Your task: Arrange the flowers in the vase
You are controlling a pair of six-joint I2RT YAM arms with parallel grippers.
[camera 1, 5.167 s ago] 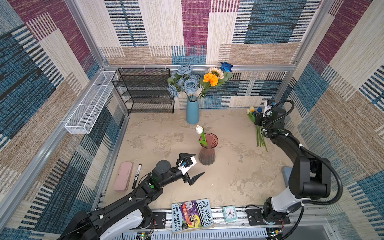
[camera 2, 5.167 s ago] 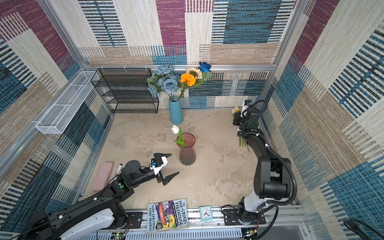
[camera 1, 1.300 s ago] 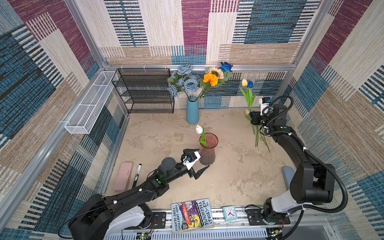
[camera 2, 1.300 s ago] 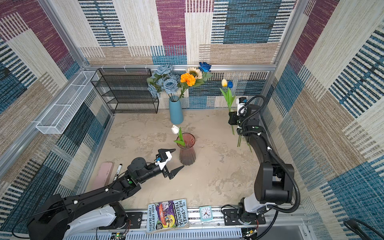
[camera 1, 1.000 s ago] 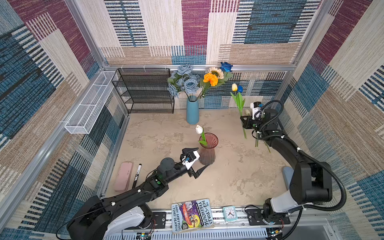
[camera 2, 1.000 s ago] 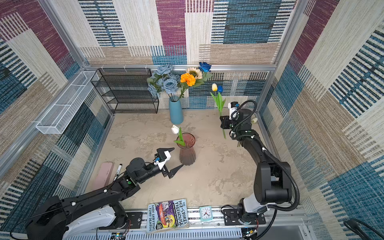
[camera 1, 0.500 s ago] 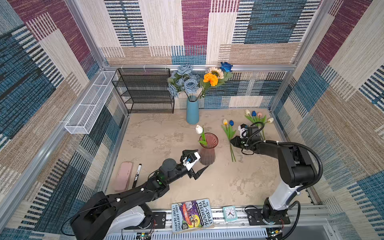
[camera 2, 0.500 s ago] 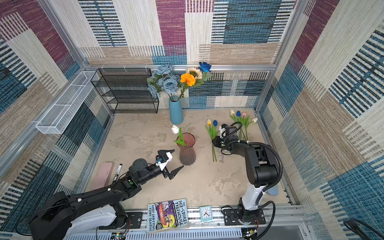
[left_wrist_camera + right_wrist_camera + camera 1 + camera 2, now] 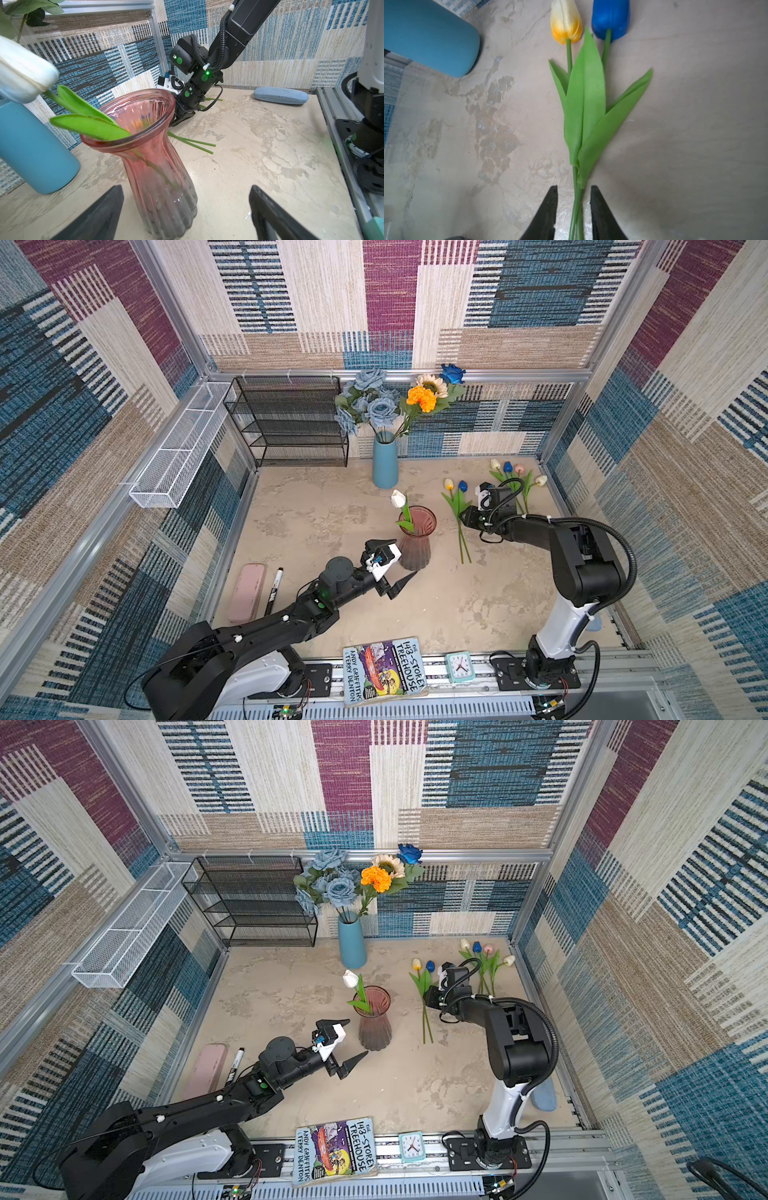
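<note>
Yellow and blue tulips (image 9: pixel 585 104) lie flat on the table (image 9: pixel 332 506) right of the pink vase (image 9: pixel 415 547), probably placed for a cleaner regrasp. The right gripper (image 9: pixel 573 187) sits low, arm reaching left, jaws slightly apart around the stems, not clamping. The left gripper (image 9: pixel 356 1036) hovers at the vase's near side, jaws wide, likely to steady it; a white tulip (image 9: pixel 398 498) is already inside.

Tulip stems (image 9: pixel 576 207) between parted gripper (image 9: pixel 573 188) fingers

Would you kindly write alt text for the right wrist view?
The right gripper, jaws parted, straddles the stems of a yellow tulip and a blue tulip lying on the table, near a blue vase.
</note>
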